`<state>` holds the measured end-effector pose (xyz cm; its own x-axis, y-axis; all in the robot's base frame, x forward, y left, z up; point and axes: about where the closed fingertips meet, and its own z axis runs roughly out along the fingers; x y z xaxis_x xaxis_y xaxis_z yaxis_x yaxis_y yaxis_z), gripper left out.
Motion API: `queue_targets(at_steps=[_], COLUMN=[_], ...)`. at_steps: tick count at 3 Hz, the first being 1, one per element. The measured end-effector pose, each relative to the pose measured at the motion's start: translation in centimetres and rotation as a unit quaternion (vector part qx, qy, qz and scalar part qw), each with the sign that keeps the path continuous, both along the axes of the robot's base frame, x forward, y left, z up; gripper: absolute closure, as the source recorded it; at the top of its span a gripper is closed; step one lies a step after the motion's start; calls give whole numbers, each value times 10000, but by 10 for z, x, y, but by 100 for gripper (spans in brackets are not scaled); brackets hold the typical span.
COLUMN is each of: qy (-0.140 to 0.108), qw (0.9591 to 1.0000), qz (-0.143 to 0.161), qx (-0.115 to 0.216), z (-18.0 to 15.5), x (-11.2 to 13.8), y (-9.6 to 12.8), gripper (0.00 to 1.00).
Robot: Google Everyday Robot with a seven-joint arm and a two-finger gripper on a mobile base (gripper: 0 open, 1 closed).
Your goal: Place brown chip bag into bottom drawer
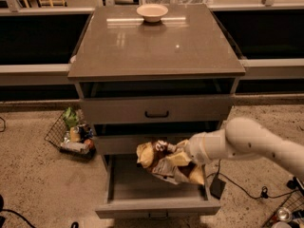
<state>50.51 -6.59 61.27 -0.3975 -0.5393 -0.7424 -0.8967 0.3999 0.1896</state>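
The gripper (176, 156) sits at the end of the white arm (247, 141), which reaches in from the right. It is buried in the crumpled top of the brown chip bag (164, 167). Treat it as closed on the bag, since the bag hangs from it with nothing else supporting it.

The bag is held over the open bottom drawer (156, 207), toward the tray's right half. Its upper end overlaps the lower edge of the middle drawer front (118, 145).

Risks:
- The upper tan end of the bag lies close to the middle drawer front. If you release here, the bag may catch on that edge or wedge under it.
- The lower tan end hangs near the tray's right wall. A drop from here may leave the bag draped over that wall, which would block closing.
- The bag is crinkled and slack, so expect it to spring open when freed.

Open room:
- The tray's left and front floor show bare, so shift left and forward before lowering.
- Above, the way is open in front of the middle drawer front.
- To the right, a dark box and cable (217, 186) lie on the floor just beside the drawer. Withdraw the arm above them.
- The wire basket (71, 134) at the left stands well apart.
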Motion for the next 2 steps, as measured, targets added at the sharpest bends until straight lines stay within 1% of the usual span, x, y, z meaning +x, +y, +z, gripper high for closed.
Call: queue_targets(at_steps=[1,2], qy=[276,276], qw=[9971,9971], qz=[-623,-623], qx=[333,333], z=[-101,-101], x=[-2,-2], y=[0,0], gripper=[100,100])
